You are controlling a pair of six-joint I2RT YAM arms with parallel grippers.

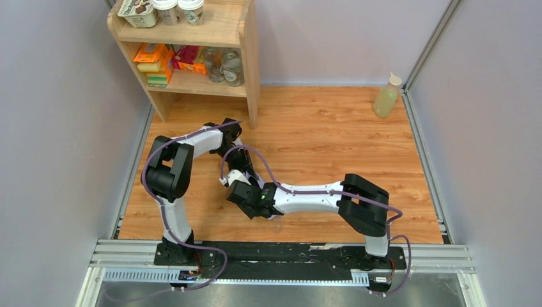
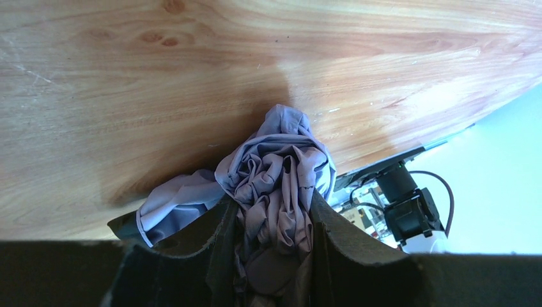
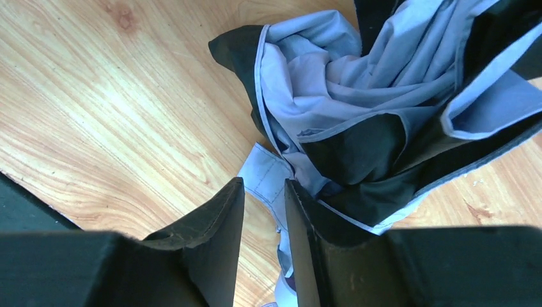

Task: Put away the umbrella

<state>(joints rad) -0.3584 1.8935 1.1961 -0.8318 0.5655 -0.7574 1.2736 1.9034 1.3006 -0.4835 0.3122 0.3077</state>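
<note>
the pale lilac fabric umbrella with black lining and edging (image 2: 281,160) lies as a crumpled bundle on the worktop, near its near edge and a little left of the middle, under the two wrists that meet there; from above the arms hide nearly all of it

the left gripper (image 2: 275,217) is clenched on a thick twist of the lilac canopy, cloth filling the space between its black fingers (image 2: 217,230). the right gripper (image 3: 264,217) has its jaws a little apart, with a pale stitched fabric tab (image 3: 265,173), probably the closing strap, running into the gap; whether it is pinched or merely lying there i cannot tell

my reading is that the step is gathering the loose canopy tight so it can be fastened. to do it well, the left arm should hold the bunch firm and steady as an anchor while the right takes the tab squarely, not its edge, and draws it round the folds without tugging cloth out of the other grip. loose flaps spread to the side and could slip free

the light wood-grain worktop (image 1: 332,141) sits between plain grey walls (image 1: 64,128). a wooden shelf unit (image 1: 250,57) stands at the far left corner holding boxes and glass jars (image 1: 230,64), and a pale yellowish plastic bottle (image 1: 387,97) stands at the far right corner
</note>
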